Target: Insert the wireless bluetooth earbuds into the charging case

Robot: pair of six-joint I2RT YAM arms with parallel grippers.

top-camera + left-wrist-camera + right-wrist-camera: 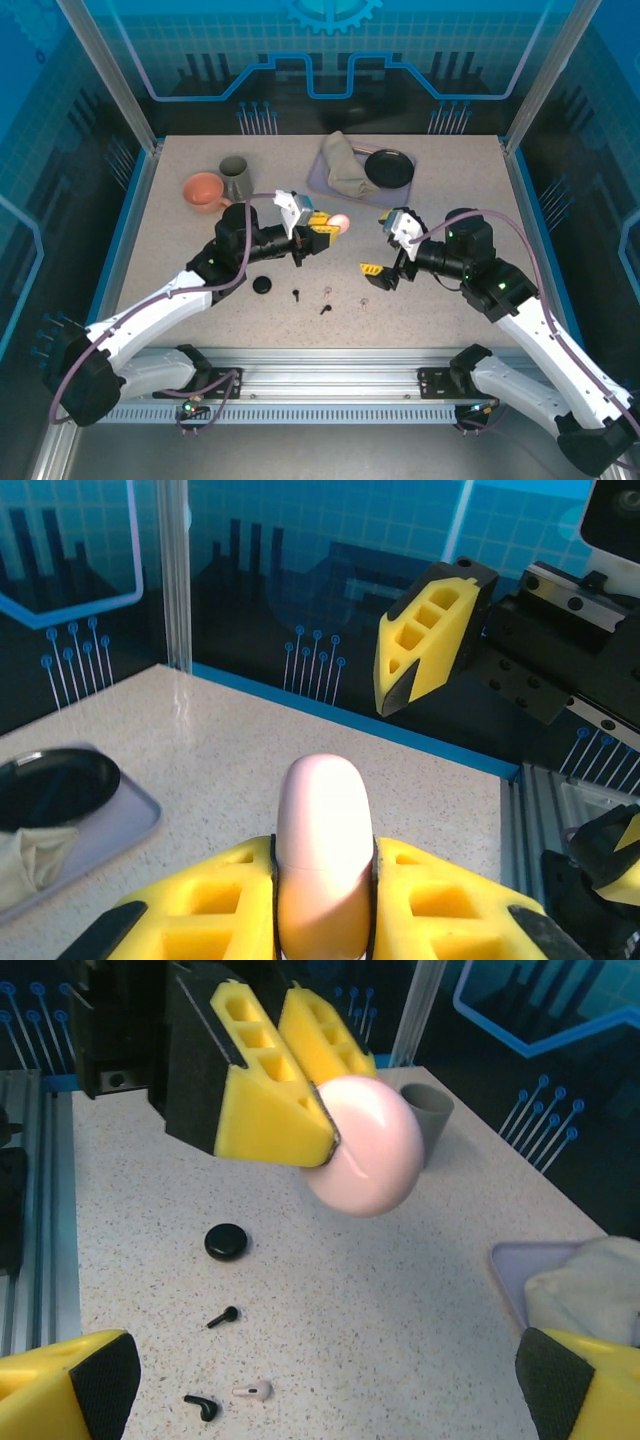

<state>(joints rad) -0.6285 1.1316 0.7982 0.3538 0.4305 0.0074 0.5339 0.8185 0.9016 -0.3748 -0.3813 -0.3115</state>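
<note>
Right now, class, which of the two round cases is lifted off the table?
The pink case, pinched in the left hand above the table. The black case lies flat on the table, apart from both hands.

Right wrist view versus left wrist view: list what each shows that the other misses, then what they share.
Right wrist, not left wrist: two black earbuds, one pale earbud, the black round case, the grey cup. Left wrist, not right wrist: the black dish on the tray. Both: the pink case clamped in the left tool, the open right tool, the tray, the cloth.
</note>
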